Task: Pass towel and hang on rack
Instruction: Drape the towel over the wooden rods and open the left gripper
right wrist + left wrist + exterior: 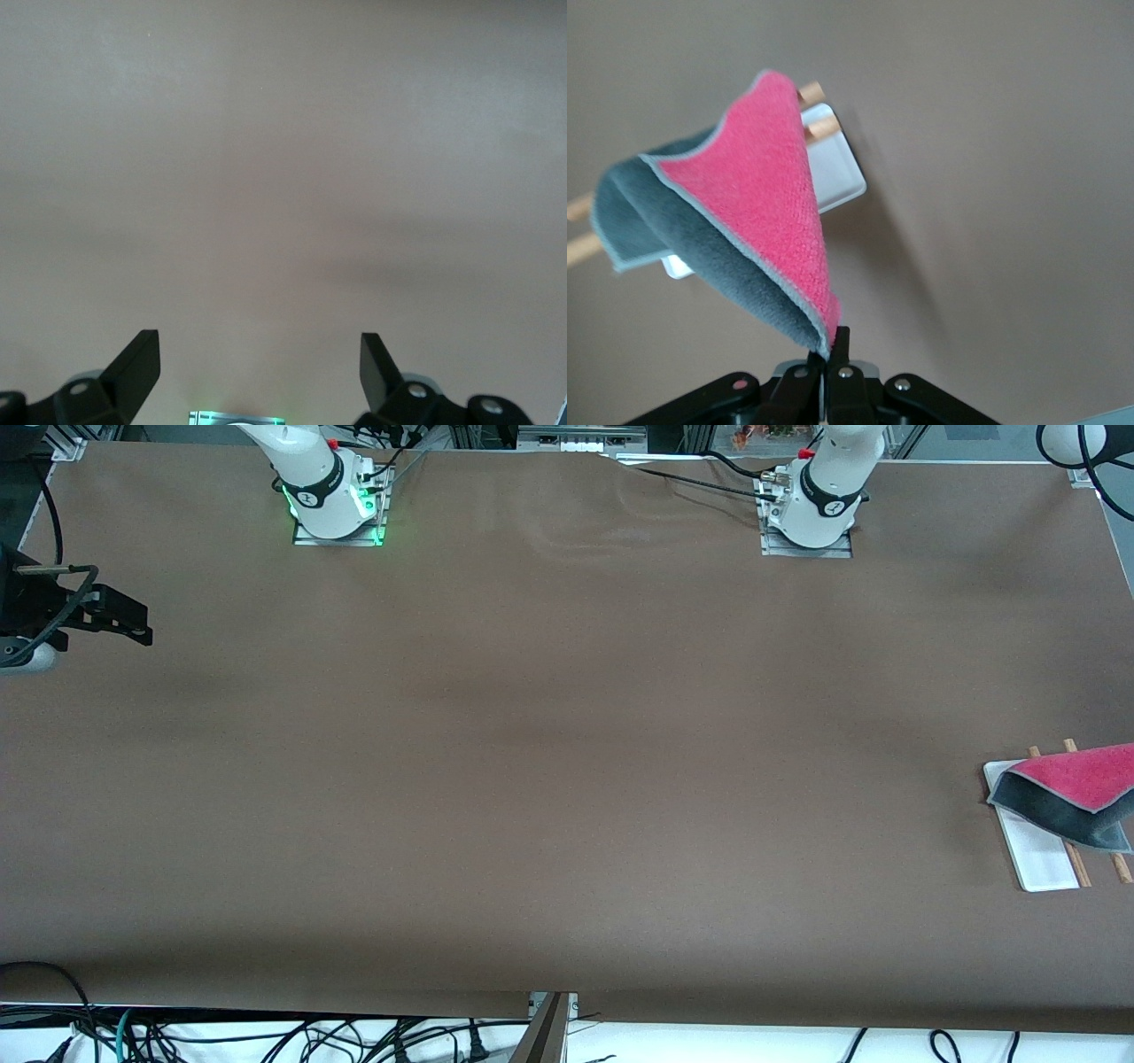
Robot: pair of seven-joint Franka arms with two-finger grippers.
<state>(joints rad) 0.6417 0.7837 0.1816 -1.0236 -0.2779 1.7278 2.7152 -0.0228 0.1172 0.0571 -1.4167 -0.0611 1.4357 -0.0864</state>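
The towel (757, 208) is pinched by one corner in the left gripper (830, 350), fingers pressed together on the cloth. It is over the rack (1036, 850), with the pinched corner held up, at the left arm's end of the table (567, 779). In the front view the cloth is seen covering the part of the rack farther from the camera; whether it touches the rods cannot be told. Pink side and grey reverse are both exposed, with one corner folded over.

The right gripper (260, 363) is held spread wide and empty over bare table at the right arm's end. That arm is waiting.

Risks, as judged from here:
- Grip is on a single corner only. The cloth could be pulled out if it drags on a rod.
- The towel is bunched and folded. If released like this, it is likely to end up draped over the rods, though not neatly.
- Most of the cloth's weight appears to sit to one side of the rods. After release it could slide off toward the table.
- The rack looks light. It could be nudged or tipped if a rod is snagged by the cloth or struck by the fingers.
- The rack sits at the edge of the front view, so the drape is only partly checkable there.

Labels: no readable writing or brand is found on the towel, the rack or the table.
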